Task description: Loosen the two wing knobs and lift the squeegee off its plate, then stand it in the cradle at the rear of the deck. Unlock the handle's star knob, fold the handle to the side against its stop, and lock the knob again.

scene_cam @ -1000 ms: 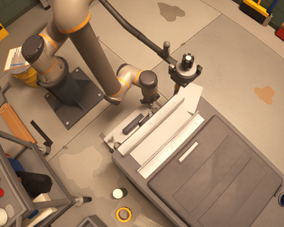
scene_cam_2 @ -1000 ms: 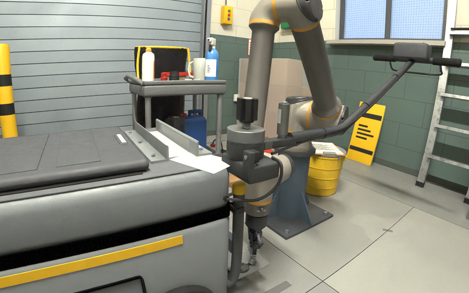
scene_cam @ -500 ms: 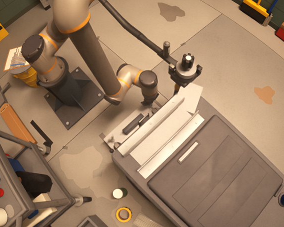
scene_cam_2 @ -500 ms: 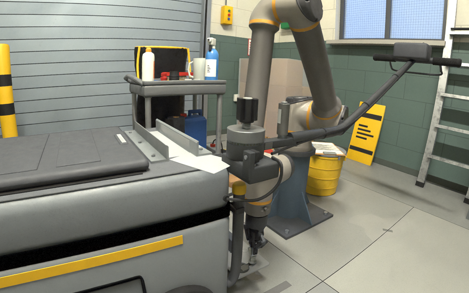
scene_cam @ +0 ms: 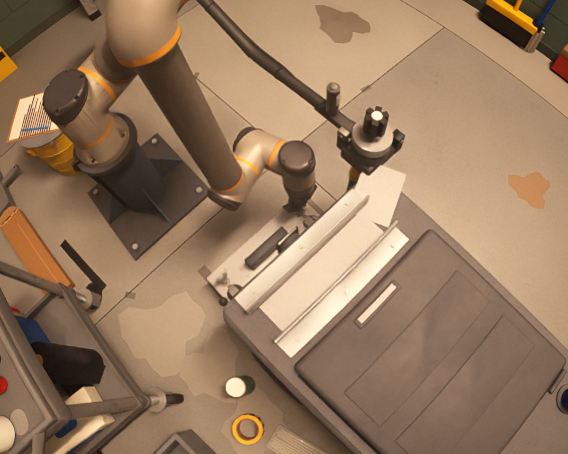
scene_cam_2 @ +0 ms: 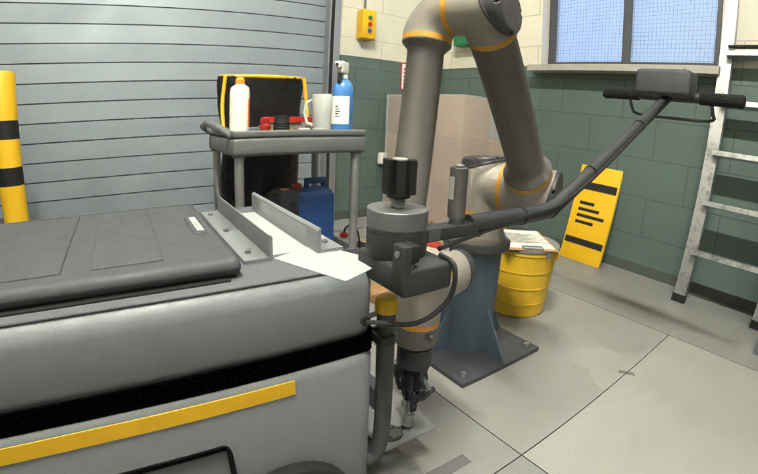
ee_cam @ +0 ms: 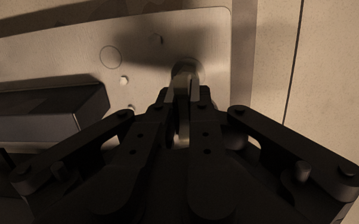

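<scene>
Low behind the scrubber machine lies the steel plate (scene_cam: 261,252) with the dark squeegee bar (scene_cam: 267,247) on it. The wing knob (ee_cam: 186,86) at the plate's right end is held between the closed fingers of my gripper (ee_cam: 183,89), which points straight down at it (scene_cam_2: 410,401). The other wing knob (scene_cam: 231,290) sits at the plate's far left end. The cradle (scene_cam: 326,260) of two angle rails stands empty on the deck's rear. The black star knob (scene_cam: 376,120) tops the handle pivot, and the handle (scene_cam_2: 606,147) rises rearward.
A yellow drum (scene_cam_2: 526,283) stands by my base (scene_cam: 141,195). A tool cart (scene_cam: 36,360) is on the left, with a tape roll (scene_cam: 247,428) and a can (scene_cam: 238,386) on the floor. A ladder (scene_cam_2: 735,194) leans at the right wall.
</scene>
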`<state>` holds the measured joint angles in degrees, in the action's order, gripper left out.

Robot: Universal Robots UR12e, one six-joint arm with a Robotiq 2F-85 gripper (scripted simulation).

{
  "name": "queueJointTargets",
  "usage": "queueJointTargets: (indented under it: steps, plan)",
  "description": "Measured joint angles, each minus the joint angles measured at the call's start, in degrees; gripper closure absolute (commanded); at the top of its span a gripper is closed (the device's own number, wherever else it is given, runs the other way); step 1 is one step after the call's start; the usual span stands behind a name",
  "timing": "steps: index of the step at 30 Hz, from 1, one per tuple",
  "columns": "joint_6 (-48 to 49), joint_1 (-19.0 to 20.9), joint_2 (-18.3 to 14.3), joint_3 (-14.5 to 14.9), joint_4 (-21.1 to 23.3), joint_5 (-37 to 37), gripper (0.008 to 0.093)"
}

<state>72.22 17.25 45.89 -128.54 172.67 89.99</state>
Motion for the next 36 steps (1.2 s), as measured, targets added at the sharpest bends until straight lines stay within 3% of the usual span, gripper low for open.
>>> queueJointTargets:
  steps: [18, 27, 36]
  plan:
    - [0.5, 0.0, 0.0, 0.0, 0.0, 0.0, 0.0929]
    - [0.5, 0.0, 0.0, 0.0, 0.0, 0.0, 0.0754]
    - [0.5, 0.0, 0.0, 0.0, 0.0, 0.0, 0.0754]
